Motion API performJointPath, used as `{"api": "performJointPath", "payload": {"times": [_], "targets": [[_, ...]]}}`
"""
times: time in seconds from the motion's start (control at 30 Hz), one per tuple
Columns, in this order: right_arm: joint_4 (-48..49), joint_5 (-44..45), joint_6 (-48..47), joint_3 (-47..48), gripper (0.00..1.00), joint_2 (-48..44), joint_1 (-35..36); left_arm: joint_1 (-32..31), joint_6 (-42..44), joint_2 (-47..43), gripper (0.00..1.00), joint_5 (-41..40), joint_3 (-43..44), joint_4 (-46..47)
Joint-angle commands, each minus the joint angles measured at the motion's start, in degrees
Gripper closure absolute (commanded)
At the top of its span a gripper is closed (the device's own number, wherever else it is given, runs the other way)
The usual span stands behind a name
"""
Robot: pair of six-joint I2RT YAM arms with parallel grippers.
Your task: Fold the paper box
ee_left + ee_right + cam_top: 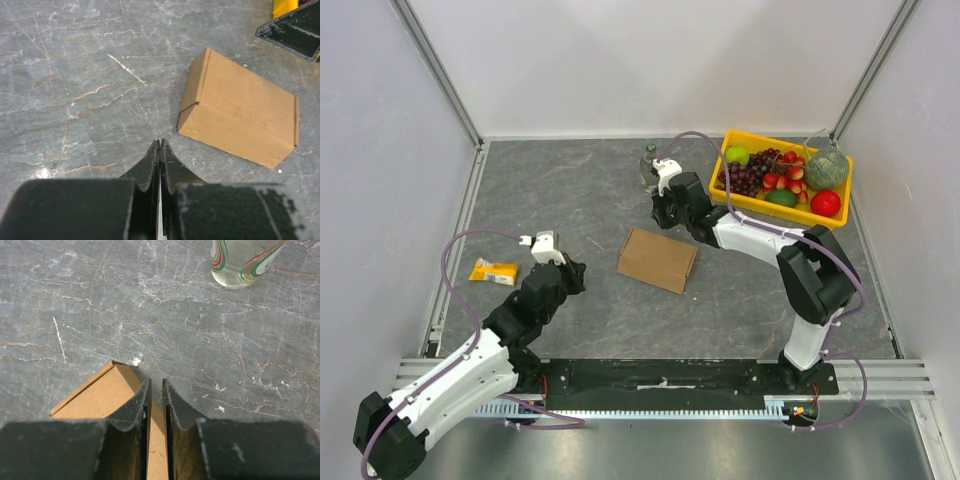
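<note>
Trouble from here is mostly about a light carton on a slick surface. The paper box lies flat and looks closed up, ahead of and to the right of the left gripper, whose fingers are pressed together on nothing. The right gripper hangs above one corner of the carton, its fingers all but together with only a thin slit between them, also empty, and whether it touches the cardboard I cannot tell. If a tab or lid flap is not fully tucked — the seam on the side facing the left gripper shows a small notch — a press from one side alone would likely skate the carton across the table rather than seat the flap. It probably needs the other arm as a backstop. A downward push at the corner under the right gripper could dent the corrugated wall or tip the carton up on edge. A glass bottle stands ahead of the right gripper — a forward sweep or an overshoot there could knock it over. Both arms reaching for the same small carton also risks their fingers clashing above it.
</note>
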Motion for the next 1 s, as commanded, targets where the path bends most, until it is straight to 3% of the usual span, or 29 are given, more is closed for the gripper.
{"api": "performJointPath", "payload": {"times": [0.0,0.37,0.6,0.73,0.97], "targets": [[-3.7,2.9,-0.5,6.1,0.8,4.3,-0.1,1.6,-2.9,-1.0,0.98,1.0,-2.9,3.3],[-12.0,6.1,0.0,21.4,0.8,20.0,2.1,3.6,-1.9,-3.0,0.98,4.3,-6.3,5.1],[-12.0,-11.0,-4.2,23.5,0.85,22.4,2.7,4.4,-1.3,-2.9,0.98,4.8,-7.1,5.9],[-12.0,-16.2,-6.4,22.8,0.87,21.8,2.7,4.6,-1.2,-2.5,0.98,5.5,-7.4,6.9],[-11.9,-9.2,-4.9,22.0,0.85,20.8,1.7,4.7,-1.0,-2.3,0.98,5.9,-7.3,7.1]]}}
